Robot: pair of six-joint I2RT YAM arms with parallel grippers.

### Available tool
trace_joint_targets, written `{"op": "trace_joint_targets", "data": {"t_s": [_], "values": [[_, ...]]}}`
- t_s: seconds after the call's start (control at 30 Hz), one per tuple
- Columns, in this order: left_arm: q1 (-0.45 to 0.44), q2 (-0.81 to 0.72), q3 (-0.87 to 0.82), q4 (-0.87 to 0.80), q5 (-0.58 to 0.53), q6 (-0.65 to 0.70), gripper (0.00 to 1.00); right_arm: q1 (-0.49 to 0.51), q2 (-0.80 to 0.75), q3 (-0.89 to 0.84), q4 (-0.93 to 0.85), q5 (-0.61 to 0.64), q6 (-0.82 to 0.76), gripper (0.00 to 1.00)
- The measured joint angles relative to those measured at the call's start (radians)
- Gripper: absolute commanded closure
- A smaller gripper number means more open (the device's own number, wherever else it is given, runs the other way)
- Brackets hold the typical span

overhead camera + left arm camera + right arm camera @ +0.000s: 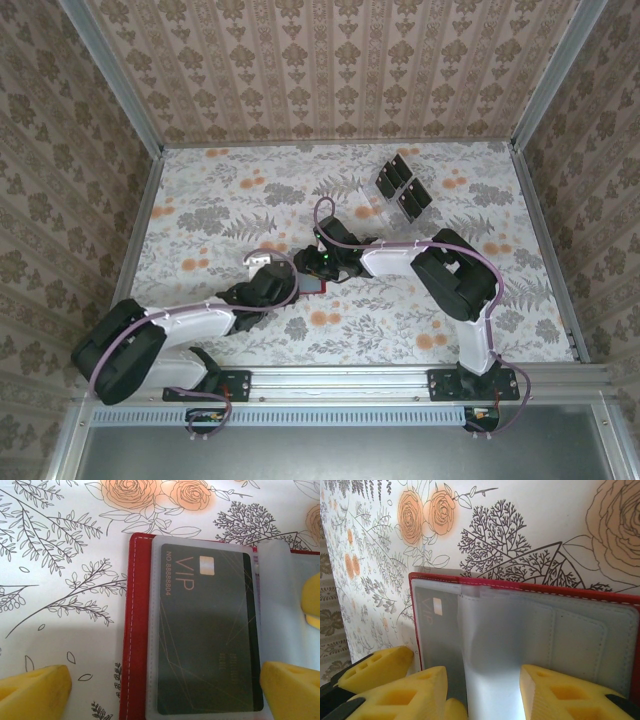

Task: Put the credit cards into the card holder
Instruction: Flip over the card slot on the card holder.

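Observation:
The red card holder (134, 630) lies open on the flowered table, near the middle in the top view (318, 286). A dark credit card (207, 630) marked VIP sits flat in its left clear pocket. My left gripper (162, 692) is open wide, just above that half, with one yellow finger on each side of the card. My right gripper (482, 695) is part open over a translucent sleeve leaf (492, 650) of the holder, its fingers apart. More dark credit cards (401, 186) stand at the back of the table.
The spare cards lean in a clear plastic stand (372, 211) at the back right of the middle. Patterned walls with metal rails enclose the table on three sides. Both arms (200, 322) (455, 275) reach in from the near edge and meet at the holder.

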Motion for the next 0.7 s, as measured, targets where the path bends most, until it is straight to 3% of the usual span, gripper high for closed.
{"op": "trace_joint_targets", "data": {"t_s": [0.27, 0.7], "values": [[-0.018, 0.091, 0.079, -0.081, -0.06, -0.034, 0.01, 0.0, 0.0, 0.002, 0.002, -0.006, 0.0, 0.51], [-0.027, 0.132, 0.09, -0.075, -0.11, -0.101, 0.03, -0.031, -0.069, 0.007, -0.04, -0.002, -0.02, 0.48]]}}
